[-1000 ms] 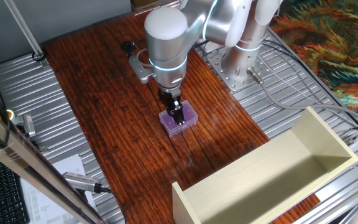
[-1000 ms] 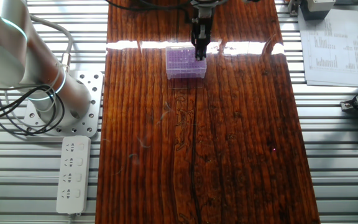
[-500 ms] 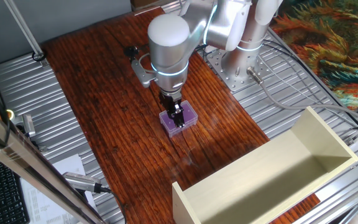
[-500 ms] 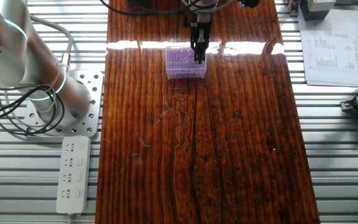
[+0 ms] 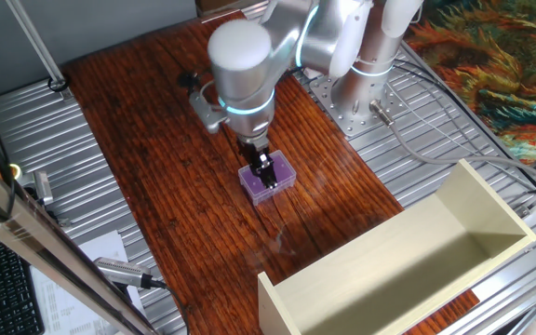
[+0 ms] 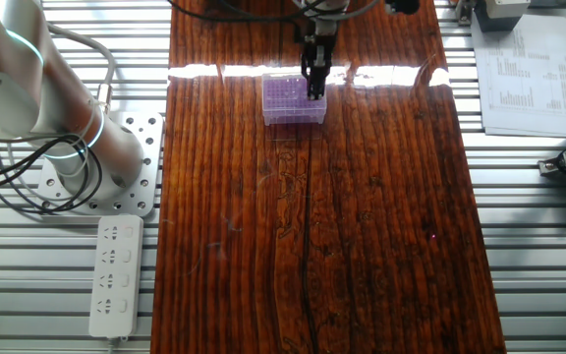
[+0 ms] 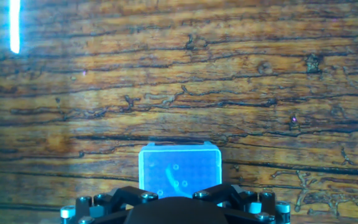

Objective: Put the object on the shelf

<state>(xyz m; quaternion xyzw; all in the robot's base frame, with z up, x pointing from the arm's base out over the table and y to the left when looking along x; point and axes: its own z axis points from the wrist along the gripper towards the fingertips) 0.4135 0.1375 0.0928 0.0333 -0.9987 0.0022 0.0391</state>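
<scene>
Since the earlier frames, only the arm has shifted: in one fixed view its rounded white wrist housing has swung a little toward the upper left, while the purple box and the gripper tip above it sit where they were.

In one fixed view the gripper points straight down at the purple box, a small flat translucent rectangle lying at the centre of the frame on the wooden table, whose dark reddish planks have a strong grain and a glossy finish. The black fingers are over the box's top; whether they actually clamp it I cannot tell. The shelf, a big cream trough of flat smooth panels with its open side up, fills the lower right, well apart from the box. Ribbed metal slats border the wood.

In the other fixed view the box lies near the top centre, its top dotted with pale spots, just under a bright glare band across the wood. The gripper is over its right part. A white power strip lies at lower left and a printed sheet at upper right.

In the hand view the box appears pale blue-white, square with rounded corners, at lower centre, partly covered by the black gripper body with its screw heads; the fingertips are hidden.
</scene>
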